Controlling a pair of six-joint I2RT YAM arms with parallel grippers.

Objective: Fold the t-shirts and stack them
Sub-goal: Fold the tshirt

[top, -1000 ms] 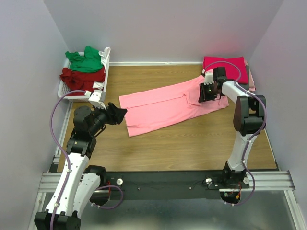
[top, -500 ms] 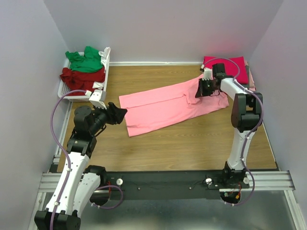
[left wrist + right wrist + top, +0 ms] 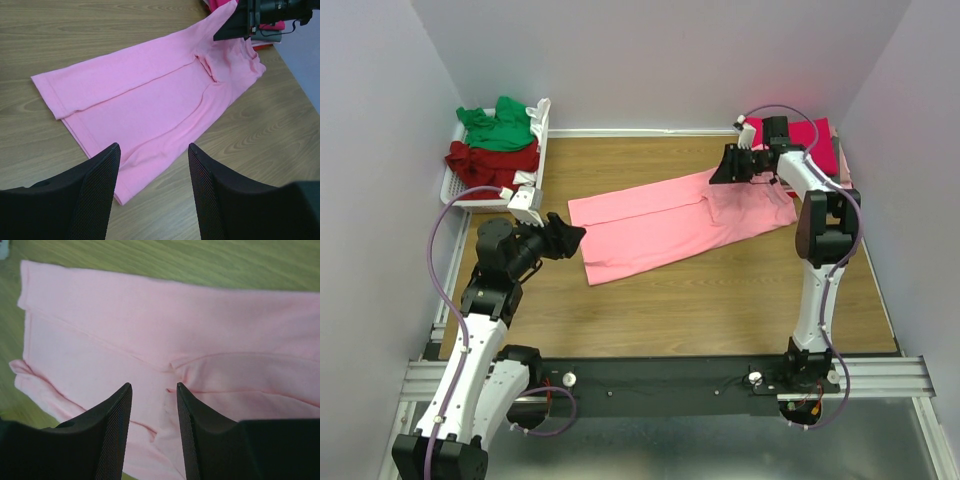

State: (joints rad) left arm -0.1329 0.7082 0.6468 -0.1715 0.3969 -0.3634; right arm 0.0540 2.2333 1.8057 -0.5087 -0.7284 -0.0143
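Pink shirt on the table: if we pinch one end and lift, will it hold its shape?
Probably not: the pink shirt lies flat with soft creases, so it should drape and unfold. It looks thin, likely light. Pushed, it would probably bunch on the wooden table rather than slide whole.

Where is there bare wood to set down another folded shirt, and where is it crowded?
Free: the wide strip between pink shirt and near rail; also between shirt and back wall. Crowded: basket corner and magenta stack corner.
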